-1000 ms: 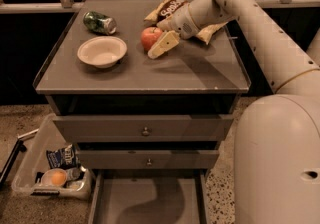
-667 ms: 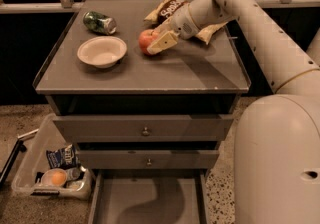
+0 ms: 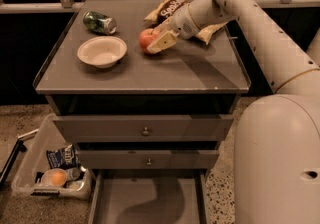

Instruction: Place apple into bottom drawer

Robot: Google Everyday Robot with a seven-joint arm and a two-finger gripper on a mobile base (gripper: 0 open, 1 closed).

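The red apple (image 3: 146, 39) sits on the grey cabinet top (image 3: 190, 70), right of the white bowl (image 3: 102, 51). My gripper (image 3: 157, 39) reaches in from the right and is against the apple's right side, low over the top. Part of the apple is hidden behind it. The bottom drawer (image 3: 150, 200) is pulled out at the foot of the cabinet, and its flat grey floor is bare.
A green can (image 3: 99, 22) lies on its side at the back left. A chip bag (image 3: 172, 10) lies behind my wrist. Two shut drawers with knobs (image 3: 145, 131) are above the open one. A clear bin (image 3: 50, 175) with an orange item stands on the floor at left.
My gripper has closed against the apple's right side. The apple has shifted very slightly left.
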